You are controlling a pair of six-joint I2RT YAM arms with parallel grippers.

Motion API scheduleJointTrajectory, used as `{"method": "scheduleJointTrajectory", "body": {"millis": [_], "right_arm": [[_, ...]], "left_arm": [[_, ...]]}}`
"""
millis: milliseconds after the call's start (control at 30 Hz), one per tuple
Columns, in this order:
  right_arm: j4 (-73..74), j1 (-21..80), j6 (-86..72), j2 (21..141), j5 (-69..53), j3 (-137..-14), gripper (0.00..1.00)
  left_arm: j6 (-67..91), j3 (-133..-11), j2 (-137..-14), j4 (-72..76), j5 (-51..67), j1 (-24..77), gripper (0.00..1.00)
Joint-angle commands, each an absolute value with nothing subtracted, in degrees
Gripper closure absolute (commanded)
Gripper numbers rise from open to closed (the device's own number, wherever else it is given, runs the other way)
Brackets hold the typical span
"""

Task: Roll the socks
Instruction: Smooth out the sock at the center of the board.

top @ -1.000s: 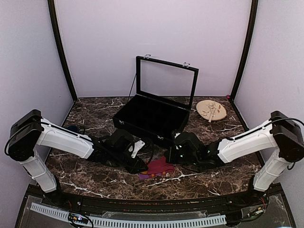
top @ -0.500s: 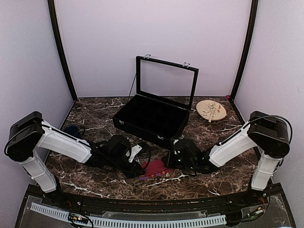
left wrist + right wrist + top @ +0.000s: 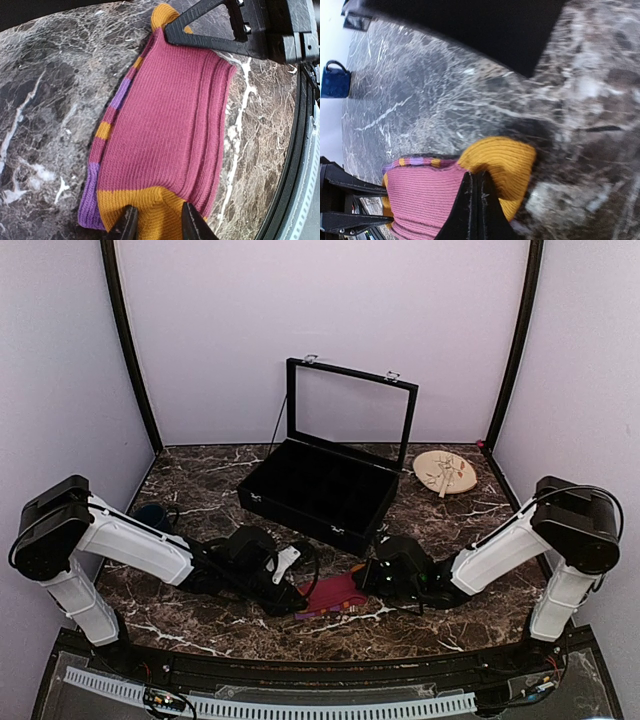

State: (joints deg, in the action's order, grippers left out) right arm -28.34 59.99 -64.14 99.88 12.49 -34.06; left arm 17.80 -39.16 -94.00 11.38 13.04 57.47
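One of the socks, magenta with orange ends and purple and orange stripes (image 3: pixel 335 590), lies flat on the marble between my two grippers. My left gripper (image 3: pixel 157 222) is part open at its near orange end, and the fabric bunches up between the two fingers. In the top view the left gripper (image 3: pixel 300 595) sits at the sock's left edge. My right gripper (image 3: pixel 474 176) is shut, its tips pressed where the far orange end (image 3: pixel 505 160) meets the magenta. No fabric shows between its fingers. From the left wrist, the right gripper (image 3: pixel 170 32) touches the sock (image 3: pixel 170 115) at its far end.
An open black case (image 3: pixel 320 490) stands just behind the sock. A dark blue mug (image 3: pixel 152 512) is at the left, and a round wooden plate (image 3: pixel 445 472) sits at the back right. The table's front edge (image 3: pixel 300 150) runs close beside the sock.
The right arm has folded lower and its gripper has settled on the sock's right end. The left gripper has hardly moved and is still part open.
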Motion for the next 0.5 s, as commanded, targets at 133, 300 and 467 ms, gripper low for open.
{"method": "scheduleJointTrajectory", "body": {"millis": [133, 300, 467], "right_arm": [[-19.9, 59.4, -63.9, 97.0, 15.1, -33.6, 1.0], [-14.3, 60.6, -59.6, 92.0, 18.9, -35.4, 1.0], [-5.8, 61.2, -55.4, 88.6, 21.7, -38.9, 0.96]], "left_arm": [[18.6, -40.3, -95.0, 9.9, 13.1, 59.0, 0.66], [18.6, -40.6, -93.7, 9.4, 11.4, 59.3, 0.64], [18.4, -41.5, -92.0, 9.2, 9.3, 59.3, 0.59]]}}
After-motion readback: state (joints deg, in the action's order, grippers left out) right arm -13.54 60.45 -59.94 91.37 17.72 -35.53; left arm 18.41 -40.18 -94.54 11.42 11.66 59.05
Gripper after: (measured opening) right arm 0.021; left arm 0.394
